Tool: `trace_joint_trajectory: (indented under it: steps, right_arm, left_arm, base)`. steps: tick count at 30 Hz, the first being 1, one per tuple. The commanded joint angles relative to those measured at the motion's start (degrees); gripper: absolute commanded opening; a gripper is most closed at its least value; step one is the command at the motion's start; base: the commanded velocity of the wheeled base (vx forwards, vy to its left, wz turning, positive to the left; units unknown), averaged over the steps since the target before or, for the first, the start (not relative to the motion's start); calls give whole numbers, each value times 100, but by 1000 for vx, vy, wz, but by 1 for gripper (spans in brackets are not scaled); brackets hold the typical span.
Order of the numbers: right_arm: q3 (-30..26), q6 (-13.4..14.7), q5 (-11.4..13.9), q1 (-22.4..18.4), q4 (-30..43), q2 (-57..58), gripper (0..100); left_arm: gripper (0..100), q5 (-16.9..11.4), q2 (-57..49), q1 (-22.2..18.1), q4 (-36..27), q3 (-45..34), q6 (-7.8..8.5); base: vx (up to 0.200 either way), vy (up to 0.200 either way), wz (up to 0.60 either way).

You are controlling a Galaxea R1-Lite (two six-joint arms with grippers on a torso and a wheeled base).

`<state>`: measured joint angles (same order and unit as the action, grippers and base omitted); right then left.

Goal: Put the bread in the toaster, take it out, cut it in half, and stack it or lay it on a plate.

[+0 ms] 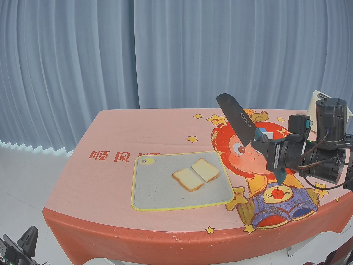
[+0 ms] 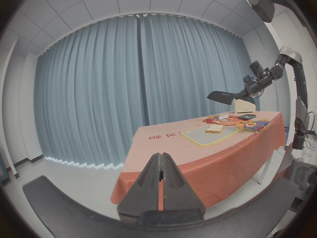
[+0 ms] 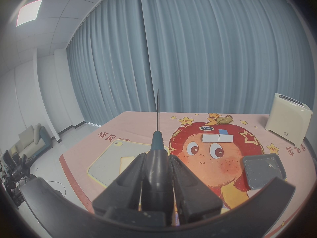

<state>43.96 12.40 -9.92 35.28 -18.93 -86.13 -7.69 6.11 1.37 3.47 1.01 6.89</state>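
Raised knife (image 1: 237,120) blocks the air right of the board (image 1: 154,188)

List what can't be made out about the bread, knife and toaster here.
- Right wrist view: the right gripper and knife handle hide most of the bread.
- Head view: the right arm covers most of the toaster.
- Left wrist view: bread too small to show its cut.

Black right claw (image 3: 158,157), dark cables (image 1: 312,163)
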Motion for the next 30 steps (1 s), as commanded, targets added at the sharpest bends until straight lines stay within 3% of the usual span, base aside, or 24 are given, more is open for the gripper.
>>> trace_joint_trajectory:
  steps: [1, 2, 3, 4, 7, 16, 21, 30]
  right_arm:
    - [-1, -1, -1, -4, 4, 8, 0]
    - [-1, -1, -1, -4, 4, 8, 0]
    - [-1, -1, -1, -4, 4, 8, 0]
    - [-10, -1, -1, 5, 4, 17, 0]
    - [-1, -1, -1, 5, 4, 52, 0]
    - [95, 8, -80, -4, 12, 131, 0]
    - [95, 17, -273, 5, 4, 114, 0]
    - [51, 70, -273, 58, -5, 175, 0]
  left_arm:
    - [0, 295, -611, -145, -110, -101, -91]
    - [0, 462, -611, -145, -189, -101, -241]
    - [0, 479, -611, -145, -189, -101, -267]
    - [0, 690, -611, -145, -260, -101, -469]
    - [0, 804, -611, -154, -303, -101, -610]
    - [0, 708, -611, -154, -277, -101, -636]
    - [0, 769, -611, -154, -303, -101, -636]
    - [0, 760, -611, -154, -312, -101, -662]
  base:
    - [0, 0, 0]
    - [0, 0, 0]
    - [0, 0, 0]
    - [0, 0, 0]
    - [0, 0, 0]
    - [0, 0, 0]
    - [0, 0, 0]
    - [0, 0, 0]
